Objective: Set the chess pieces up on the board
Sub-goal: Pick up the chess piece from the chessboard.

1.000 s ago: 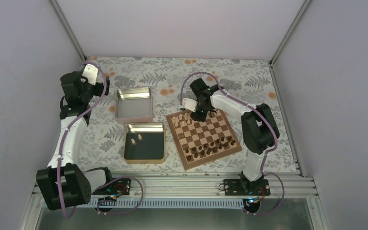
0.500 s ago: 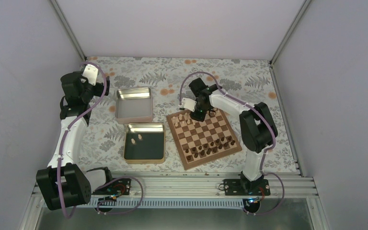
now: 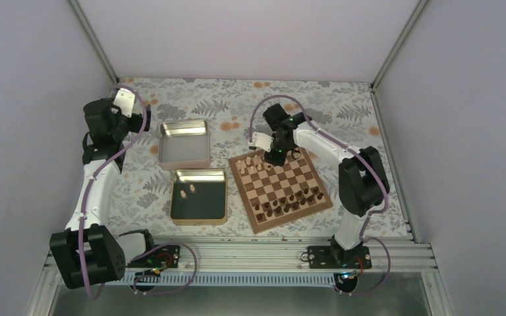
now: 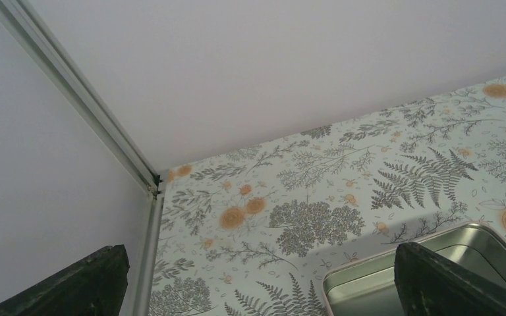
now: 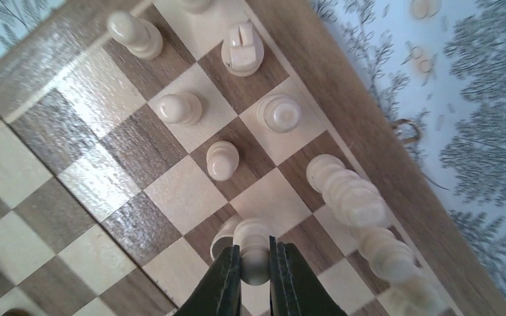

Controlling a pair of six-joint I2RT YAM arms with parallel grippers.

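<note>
The board (image 3: 283,191) lies right of centre, with dark chessmen along its near edge and pale chess pieces (image 3: 253,162) along its far edge. My right gripper (image 5: 255,263) is shut on a pale chess piece (image 5: 252,238) and holds it over the board's (image 5: 72,145) far rows; in the top view it (image 3: 275,158) hangs over the far edge. Several pale pieces (image 5: 181,107) stand close by on the squares. Two more pale pieces (image 3: 188,191) lie in the near tin. My left gripper (image 4: 257,283) is open and empty near the far left corner.
Two square metal tins stand left of the board, the far one (image 3: 184,143) empty, the near one (image 3: 199,195) dark inside. The far tin's corner (image 4: 395,276) shows by my left fingers. The enclosure walls and frame post (image 4: 99,118) close in on the left.
My right gripper has shifted slightly to the right along the board's far edge. The left arm has not moved.
</note>
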